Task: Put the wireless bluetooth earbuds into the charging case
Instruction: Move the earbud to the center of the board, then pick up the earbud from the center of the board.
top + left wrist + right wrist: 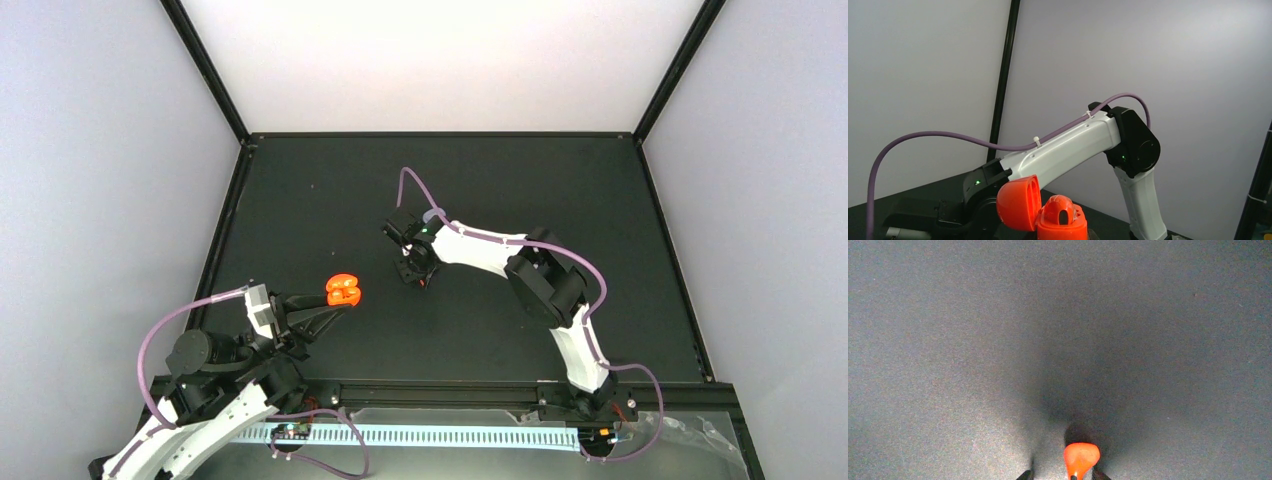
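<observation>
One earbud (1081, 456): red-orange, tiny, light, probably slippery; best pinched across bulb.
Right jaws: parted, flanking it, low over bench (973, 340).
Left jaws: clamped on open charging case (343, 291).

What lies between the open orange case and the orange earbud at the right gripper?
Nothing: in the top view, only bare black table separates the case from the earbud.

Top view: soft even light, back wall (440, 60) near-white at 12 o'clock, mat (480, 200) flat matte. Orange case (344, 291) oversaturated, detail lost. Right wrist view: grainy, dim, soft shadow pooled at 6 o'clock around orange earbud (1081, 456), lighter toward 9. Left wrist view: walls evenly lit, case at 6 o'clock slightly soft.
</observation>
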You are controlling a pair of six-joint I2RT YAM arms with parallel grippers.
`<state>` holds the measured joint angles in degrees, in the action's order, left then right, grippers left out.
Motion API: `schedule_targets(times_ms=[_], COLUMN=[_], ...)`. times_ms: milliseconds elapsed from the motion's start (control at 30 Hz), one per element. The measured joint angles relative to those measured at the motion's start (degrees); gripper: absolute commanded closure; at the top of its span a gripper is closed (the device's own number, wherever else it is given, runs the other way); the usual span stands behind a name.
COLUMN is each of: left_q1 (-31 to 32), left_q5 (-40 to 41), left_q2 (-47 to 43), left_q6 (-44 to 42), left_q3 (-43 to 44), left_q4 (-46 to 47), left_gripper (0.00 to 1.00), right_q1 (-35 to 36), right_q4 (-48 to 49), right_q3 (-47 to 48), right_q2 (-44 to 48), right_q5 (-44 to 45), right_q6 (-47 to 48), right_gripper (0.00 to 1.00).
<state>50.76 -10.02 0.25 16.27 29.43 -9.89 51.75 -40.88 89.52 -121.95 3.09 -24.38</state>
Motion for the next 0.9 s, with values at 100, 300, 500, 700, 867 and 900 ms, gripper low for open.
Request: schedule_targets(times_ms=[100,300,500,700,867,900], left_q1=[0.00,0.00,0.00,0.00,0.00,0.00], left_q5=[0.07,0.55,0.61,0.61,0.61,0.61], left_q2=[0.00,0.00,0.00,0.00,0.00,0.00], left_q6=[0.00,-0.02,-0.02,0.00,0.00,0.00], left_q3=[0.00,0.00,0.00,0.00,0.00,0.00], left_q4=[-0.02,0.00,0.02,0.00,0.00,0.00], left_gripper=[0.98,0.98,0.99,0.98,0.98,0.99], right_q1=[0.02,-0.02,-0.13,-0.13,0.02,0.07], right_q4=[0.17,0.07,-1.18,-1.42,-1.40,-1.42], right_q3=[0.04,1.07,2.89,2.89,2.84,2.93], right_q2=[-0.02,-0.70,-1.86,-1.97,-2.05,-2.12], right_q5=[0.31,2.49,4.02,4.59,4.90,4.98], right_q6=[-0.28,-0.72,-0.68,-0.11,0.02,0.02], right_gripper=[0.65,0.65,0.72,0.75,0.74,0.74])
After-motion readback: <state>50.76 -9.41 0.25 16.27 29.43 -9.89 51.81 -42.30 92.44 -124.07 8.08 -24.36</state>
